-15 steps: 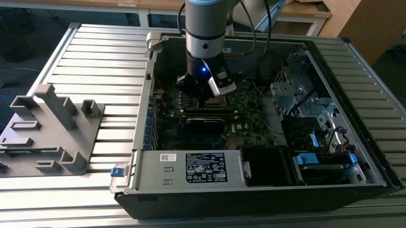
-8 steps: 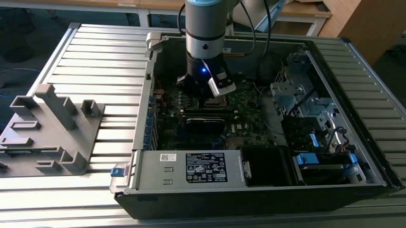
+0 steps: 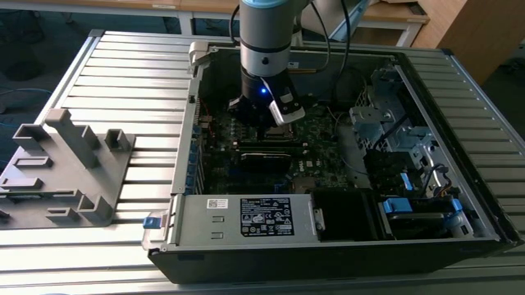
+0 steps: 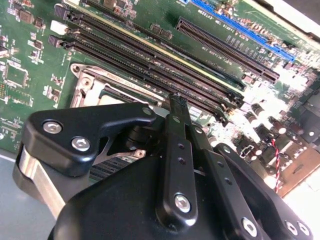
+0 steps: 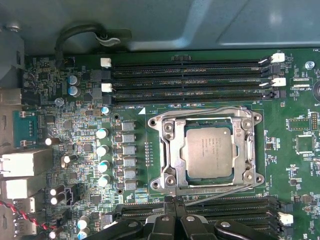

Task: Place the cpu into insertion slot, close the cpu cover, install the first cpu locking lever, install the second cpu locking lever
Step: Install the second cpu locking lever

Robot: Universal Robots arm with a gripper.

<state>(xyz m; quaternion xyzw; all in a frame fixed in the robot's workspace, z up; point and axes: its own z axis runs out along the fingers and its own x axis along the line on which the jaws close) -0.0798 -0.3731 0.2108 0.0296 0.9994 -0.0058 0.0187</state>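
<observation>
In the first wrist view the cpu [image 5: 209, 152], a silver-grey square chip, lies flat in the insertion slot [image 5: 257, 150]. The cpu cover [image 5: 174, 155], a silver window frame, lies down around it. A thin wire locking lever [image 5: 220, 190] runs slightly slanted along the socket edge nearest my fingers, and another lever [image 5: 200, 111] lies along the far edge. My gripper [image 5: 176, 202] is shut with nothing held, its black tips right at the near lever. In the second wrist view the gripper [image 4: 179, 107] hovers over a corner of the slot's rim [image 4: 86, 82]. The exterior view has the gripper [image 3: 275, 126] low inside the case.
Long black memory slots [image 5: 190, 80] flank the socket on both sides. Capacitors [image 5: 102, 150] and rear port blocks [image 5: 25, 165] stand near it. The open computer case [image 3: 184, 153] holds a power supply [image 3: 246, 215] and drive bays [image 3: 385, 129]. A grey fixture [image 3: 66, 166] sits on the exterior view's left.
</observation>
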